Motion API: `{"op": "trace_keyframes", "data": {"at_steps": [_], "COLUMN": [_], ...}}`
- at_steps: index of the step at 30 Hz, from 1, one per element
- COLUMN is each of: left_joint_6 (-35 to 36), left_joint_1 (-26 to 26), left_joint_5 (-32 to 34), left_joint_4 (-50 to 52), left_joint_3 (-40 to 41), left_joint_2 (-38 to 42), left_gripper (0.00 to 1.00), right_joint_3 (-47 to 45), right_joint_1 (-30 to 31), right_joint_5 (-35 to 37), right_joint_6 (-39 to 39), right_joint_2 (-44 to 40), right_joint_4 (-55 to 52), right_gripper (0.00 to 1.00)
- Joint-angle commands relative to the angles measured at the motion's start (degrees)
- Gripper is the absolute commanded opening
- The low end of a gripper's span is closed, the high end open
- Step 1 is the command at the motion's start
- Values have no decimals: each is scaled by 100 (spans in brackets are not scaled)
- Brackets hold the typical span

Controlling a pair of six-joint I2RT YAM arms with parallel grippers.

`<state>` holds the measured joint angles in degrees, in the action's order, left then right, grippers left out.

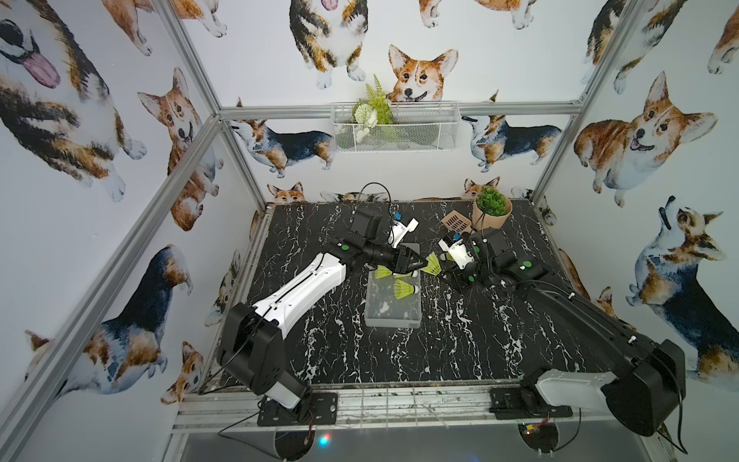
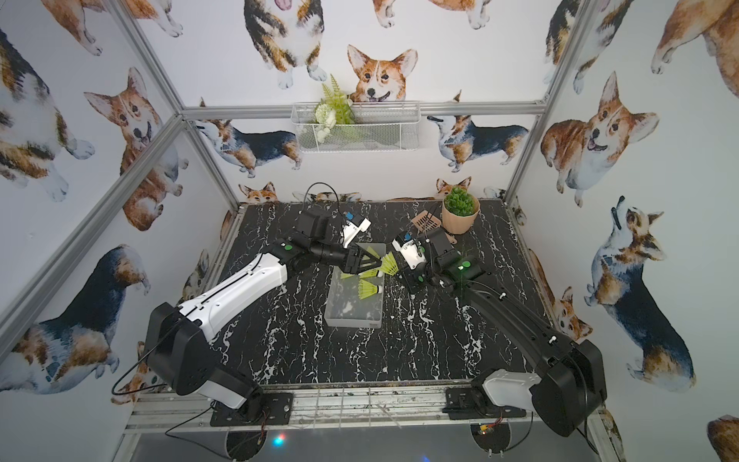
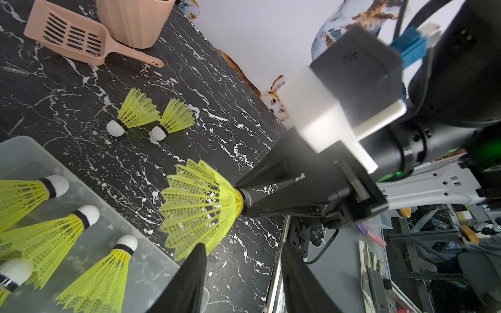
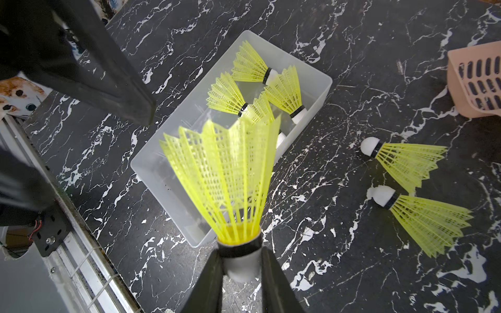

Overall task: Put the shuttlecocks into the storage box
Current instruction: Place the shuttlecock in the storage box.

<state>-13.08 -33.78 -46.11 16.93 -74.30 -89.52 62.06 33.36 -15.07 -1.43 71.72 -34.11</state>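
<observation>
The black, white-veined marble-look counter (image 1: 460,340) carries a shallow rectangular frosted-clear plastic storage box (image 1: 394,318) near its middle. By the box's far end the two arms meet. The left end effector (image 3: 242,246) has its black fingers spread with nothing between them. The right end effector (image 4: 240,260) is clamped on the white tip and black band of a neon yellow-green plastic shuttlecock (image 4: 225,176), held above the counter just beside the box with its skirt toward the left end effector. Four more shuttlecocks (image 3: 54,238) lie inside the box, and two (image 4: 401,162) lie side by side on the counter near it.
</observation>
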Motion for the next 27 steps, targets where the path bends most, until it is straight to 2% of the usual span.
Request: {"op": "trace_keyframes", "data": {"at_steps": [1,8,11,18,19,21,23,24,25,27], "left_joint_6": [-2,138,139,163,160,161,138,105,66,-25], "left_joint_1": [-39,-67,-75,-83,-76,-79,-75,-74,-76,-67], "left_joint_5": [-127,32,6,-8,12,46,156,251,359,604], "left_joint_4": [-159,29,46,139,153,179,206,230,253,271], "left_joint_3": [-53,-93,-102,-159,-165,-167,-155,-155,-146,-100], "left_joint_2": [-53,-136,-184,-259,-259,-251,-242,-233,-218,-158], "left_gripper": [48,45,41,4,0,0,0,0,0,0], "right_joint_3": [40,52,48,61,54,52,49,44,46,45], "right_joint_1": [42,81,90,85,86,84,85,83,83,84], "right_joint_5": [-159,-207,-207,-129,-115,-85,-18,54,138,302], "right_joint_6": [64,83,82,96,100,91,85,67,47,8], "right_joint_2": [-27,-27,-13,20,26,26,26,25,36,74], "right_joint_4": [100,83,80,53,54,53,53,56,37,-13], "right_gripper": [27,27,27,27,27,28,34,41,52,62]}}
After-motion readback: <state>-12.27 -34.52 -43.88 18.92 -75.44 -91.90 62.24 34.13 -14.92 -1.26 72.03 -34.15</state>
